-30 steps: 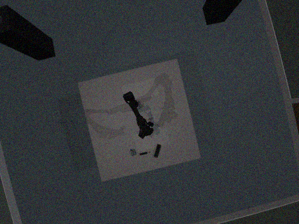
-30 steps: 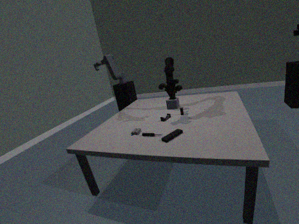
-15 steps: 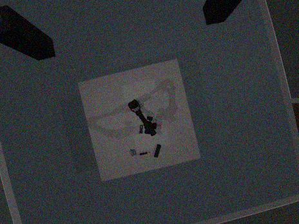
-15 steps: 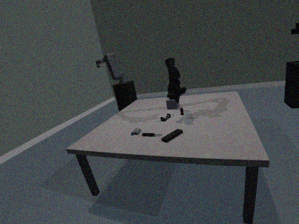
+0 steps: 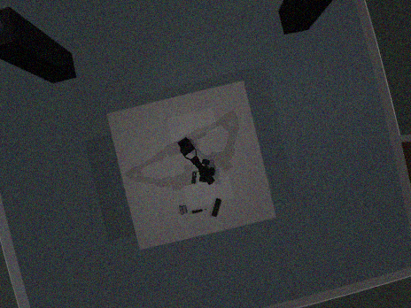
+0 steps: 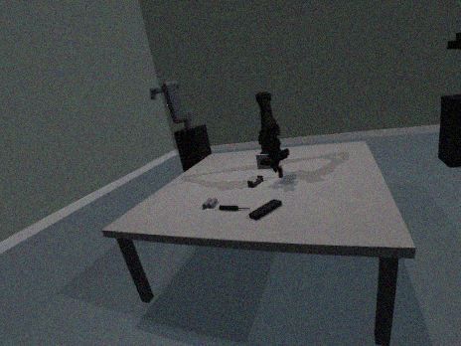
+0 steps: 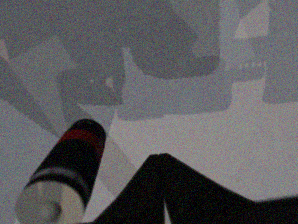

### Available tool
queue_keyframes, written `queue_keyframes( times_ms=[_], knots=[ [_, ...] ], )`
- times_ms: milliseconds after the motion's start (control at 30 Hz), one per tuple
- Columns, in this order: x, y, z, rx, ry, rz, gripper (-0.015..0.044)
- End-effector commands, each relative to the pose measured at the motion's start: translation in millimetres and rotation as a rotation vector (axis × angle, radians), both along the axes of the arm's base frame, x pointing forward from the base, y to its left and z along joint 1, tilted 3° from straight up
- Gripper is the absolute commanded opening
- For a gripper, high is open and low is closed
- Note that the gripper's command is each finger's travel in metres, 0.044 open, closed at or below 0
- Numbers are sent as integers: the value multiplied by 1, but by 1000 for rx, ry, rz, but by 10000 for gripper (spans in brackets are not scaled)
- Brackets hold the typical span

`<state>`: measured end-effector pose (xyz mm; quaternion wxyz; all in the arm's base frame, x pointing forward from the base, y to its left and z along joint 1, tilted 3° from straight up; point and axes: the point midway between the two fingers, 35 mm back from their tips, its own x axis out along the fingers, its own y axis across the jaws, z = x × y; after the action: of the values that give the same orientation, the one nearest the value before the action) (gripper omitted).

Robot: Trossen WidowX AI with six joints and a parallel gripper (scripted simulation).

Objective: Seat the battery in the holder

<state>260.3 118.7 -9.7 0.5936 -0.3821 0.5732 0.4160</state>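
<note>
In the wrist view's lower left, the battery (image 7: 62,172) stands upright on the table (image 7: 210,150) beside the gripper (image 7: 165,202), which is fully closed on nothing. Farther off, the probable holder (image 6: 255,181) sits unfilled. Grasping and seating both remain.

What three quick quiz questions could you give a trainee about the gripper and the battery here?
1. True or false: the gripper is shut on the battery.
2. In the wrist view, the band around the battery is: A red, B green, C yellow.
3. Fill in: in the wrist view, the battery shows to the ___ of the fingers.

Key:
1. False. The fingers are shut with nothing between them.
2. A.
3. Left.
</note>
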Motion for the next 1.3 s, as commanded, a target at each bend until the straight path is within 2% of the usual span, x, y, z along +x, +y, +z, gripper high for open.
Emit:
queue_keyframes(
  times_ms=[0,1267],
  knots=[
    [-6,3,-1,3,2,-1,0],
    [-63,24,0,5,7,-1,0]
  ],
)
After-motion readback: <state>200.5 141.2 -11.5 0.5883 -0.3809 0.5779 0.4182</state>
